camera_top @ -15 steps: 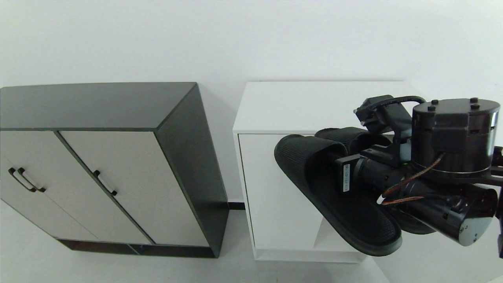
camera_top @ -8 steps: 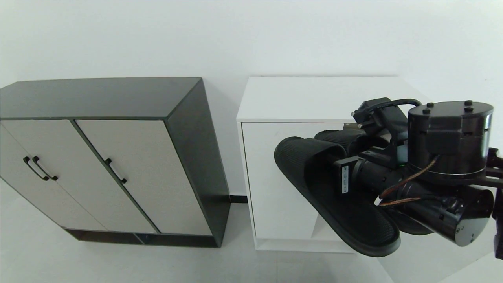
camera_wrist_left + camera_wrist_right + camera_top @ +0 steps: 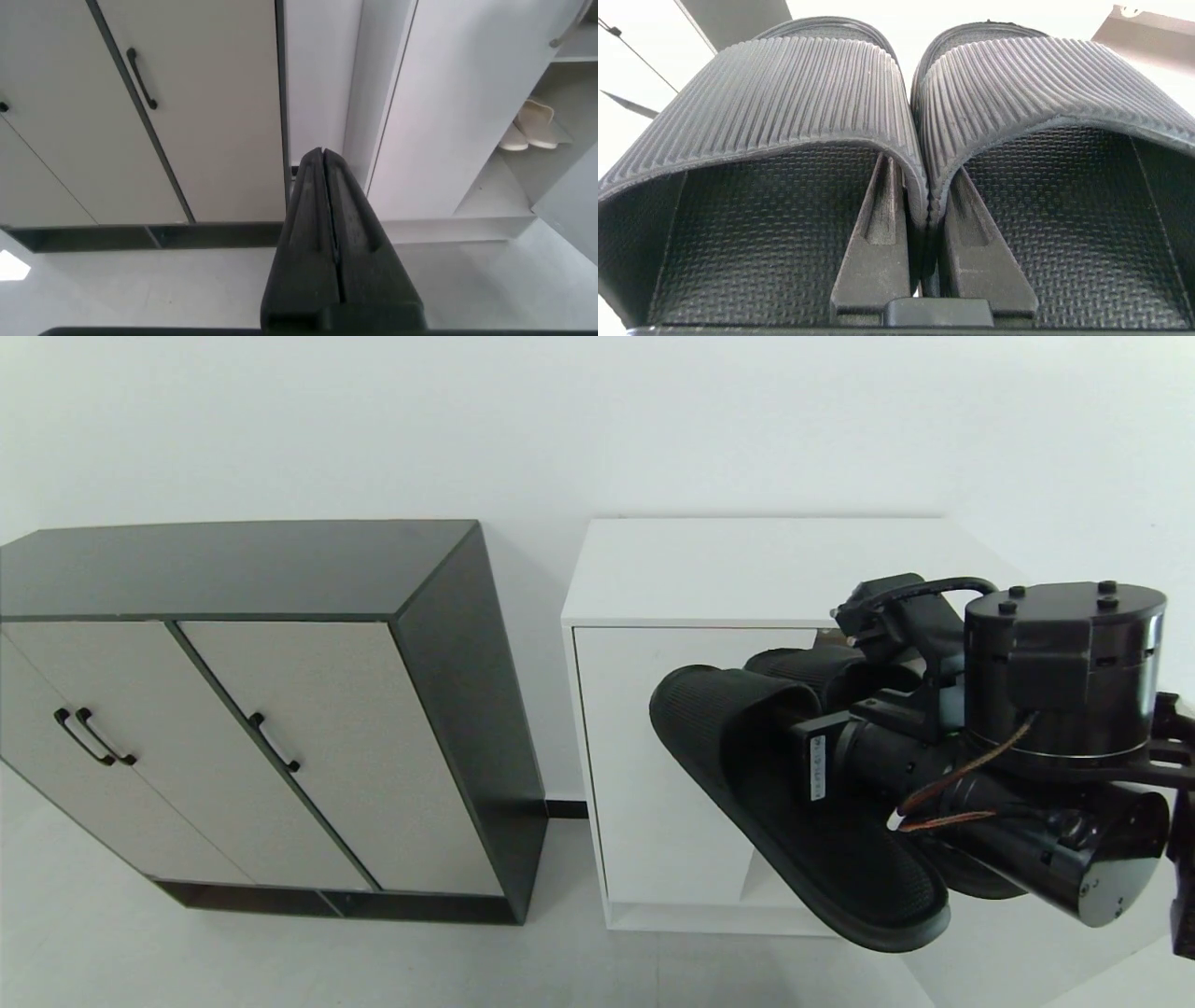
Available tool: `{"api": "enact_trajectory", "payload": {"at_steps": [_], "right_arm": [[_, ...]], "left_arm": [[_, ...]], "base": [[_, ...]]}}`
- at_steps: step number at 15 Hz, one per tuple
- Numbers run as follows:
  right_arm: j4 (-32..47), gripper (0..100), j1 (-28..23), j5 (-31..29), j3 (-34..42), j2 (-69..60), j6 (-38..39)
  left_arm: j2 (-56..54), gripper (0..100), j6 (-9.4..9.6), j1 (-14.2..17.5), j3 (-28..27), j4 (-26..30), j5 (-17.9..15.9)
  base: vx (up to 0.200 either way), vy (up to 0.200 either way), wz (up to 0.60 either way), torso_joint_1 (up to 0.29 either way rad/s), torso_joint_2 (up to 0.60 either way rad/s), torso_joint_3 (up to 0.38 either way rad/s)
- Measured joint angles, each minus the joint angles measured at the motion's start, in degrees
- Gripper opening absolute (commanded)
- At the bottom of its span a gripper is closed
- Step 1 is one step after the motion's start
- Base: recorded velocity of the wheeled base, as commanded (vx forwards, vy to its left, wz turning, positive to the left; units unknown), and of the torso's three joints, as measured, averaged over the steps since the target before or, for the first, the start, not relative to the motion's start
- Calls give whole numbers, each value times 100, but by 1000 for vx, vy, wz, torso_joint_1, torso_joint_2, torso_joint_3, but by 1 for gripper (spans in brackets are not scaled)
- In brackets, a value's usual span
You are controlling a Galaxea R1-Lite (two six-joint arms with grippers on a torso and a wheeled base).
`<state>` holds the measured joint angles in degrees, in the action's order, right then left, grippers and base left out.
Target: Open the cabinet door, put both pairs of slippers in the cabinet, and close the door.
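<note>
A pair of black slippers hangs in the air before the white cabinet. My right gripper is shut on the two touching inner strap edges of the black slippers, one finger inside each. The cabinet's door stands open. Inside, a pair of white slippers rests on a shelf. My left gripper is low in front of the gap between the two cabinets, shut with nothing in it.
A dark cabinet with three shut light doors and black handles stands left of the white one. Both stand against a white wall on a pale floor, which is bare in front of them.
The head camera shifted at first, so both cabinets sit higher and further right in the picture. The right gripper still holds the black slippers and has barely moved.
</note>
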<state>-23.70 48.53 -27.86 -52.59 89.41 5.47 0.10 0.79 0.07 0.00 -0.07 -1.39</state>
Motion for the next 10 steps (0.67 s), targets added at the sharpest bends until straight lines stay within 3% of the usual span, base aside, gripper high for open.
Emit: {"api": "enact_trajectory", "payload": {"at_steps": [3, 10], "right_arm": [[-169, 0, 15, -6, 52, 20, -26], [-189, 0, 12, -20, 85, 56, -30]], "left_arm": [[0, 0, 7, -5, 0, 0, 2], [0, 0, 16, 6, 0, 0, -2]], "base": [[0, 0, 0, 0, 0, 0], [0, -200, 0, 5, 3, 2]]}}
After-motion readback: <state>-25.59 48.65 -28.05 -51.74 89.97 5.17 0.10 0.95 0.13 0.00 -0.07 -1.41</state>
